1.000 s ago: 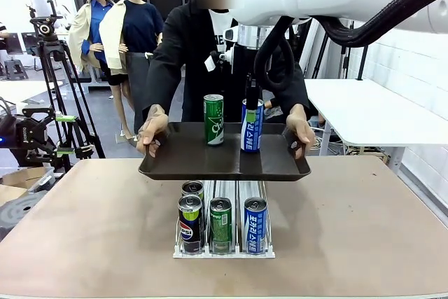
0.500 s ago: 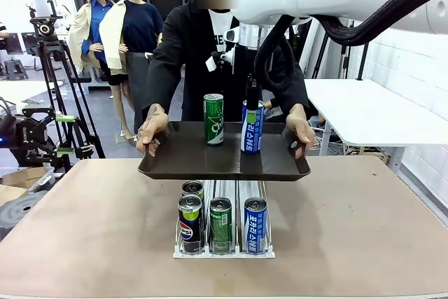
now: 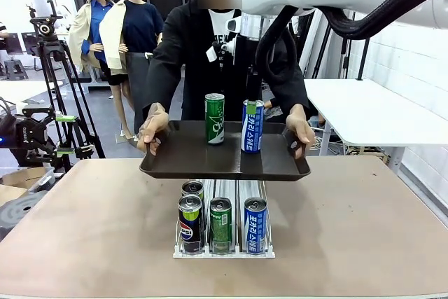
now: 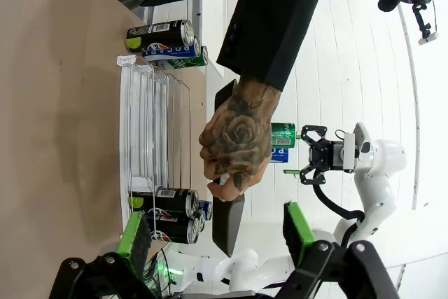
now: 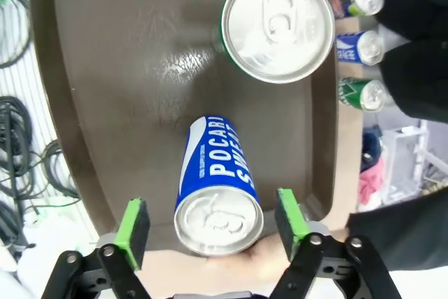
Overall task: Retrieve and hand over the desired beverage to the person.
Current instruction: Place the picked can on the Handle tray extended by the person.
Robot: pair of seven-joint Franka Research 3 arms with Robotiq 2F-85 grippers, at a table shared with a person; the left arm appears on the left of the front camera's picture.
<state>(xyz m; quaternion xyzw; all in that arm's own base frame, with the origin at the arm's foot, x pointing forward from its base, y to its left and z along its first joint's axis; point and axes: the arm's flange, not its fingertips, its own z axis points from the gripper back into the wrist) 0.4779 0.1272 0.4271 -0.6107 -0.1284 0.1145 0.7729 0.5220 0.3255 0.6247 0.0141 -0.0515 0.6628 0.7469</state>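
My right gripper is open, pads either side of the blue can on the tray; I'd lift straight up, no nudging.

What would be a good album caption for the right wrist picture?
Open tool above a blue can standing beside a green can on the tray.

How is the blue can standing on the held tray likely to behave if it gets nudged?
The blue can is tall and narrow, so it probably tips easily. It stands near the edge of a smooth tray carried only by the person's hands, so it may slide. Its round body would likely roll toward the green can.
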